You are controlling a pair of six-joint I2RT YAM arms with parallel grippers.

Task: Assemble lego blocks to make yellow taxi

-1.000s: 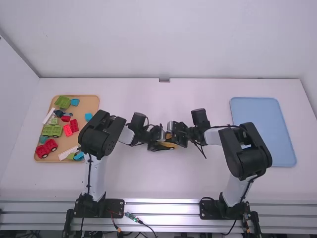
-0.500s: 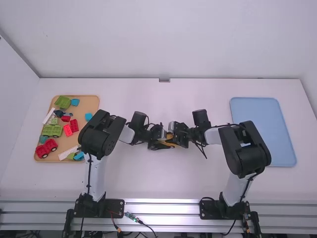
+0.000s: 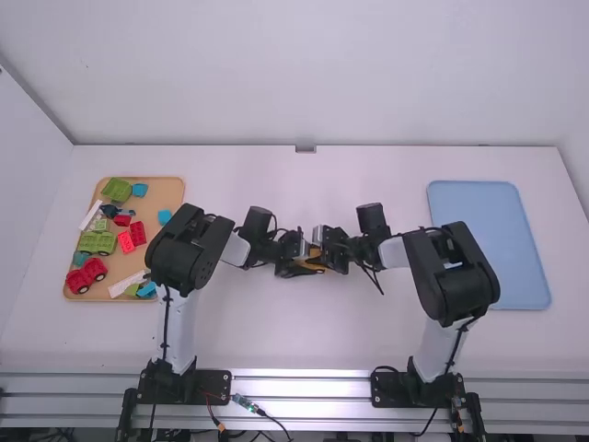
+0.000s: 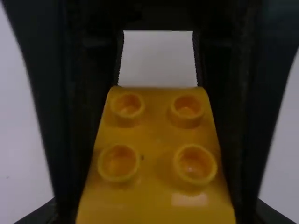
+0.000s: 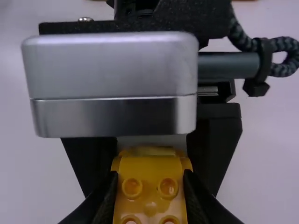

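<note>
Elbow of the right arm (image 3: 457, 276) has swung slightly inward, toward the middle; the 2 hands have hardly budged, meeting nose to nose over the bench (image 3: 368, 341)! Between them sits the yellow block (image 3: 314, 258); how many pieces it is made of, I cannot tell. The left hand (image 3: 298, 268) has its fingers closed in on both sides of the yellow; the right hand (image 3: 324, 261) is pinching it too, 1 finger on each side. Over in the left wrist view, 4 round studs are facing up at the camera; in the right wrist view, a wider yellow part shows just behind the studded one.

Away on the left, the tan tray (image 3: 172, 196) is carrying its mix: a green block (image 3: 117, 189), a red car (image 3: 86, 275), a white plate (image 3: 126, 284) and several blue pieces; far right, the blue tray (image 3: 479, 221) lies flat on the bench, well apart from both hands.
</note>
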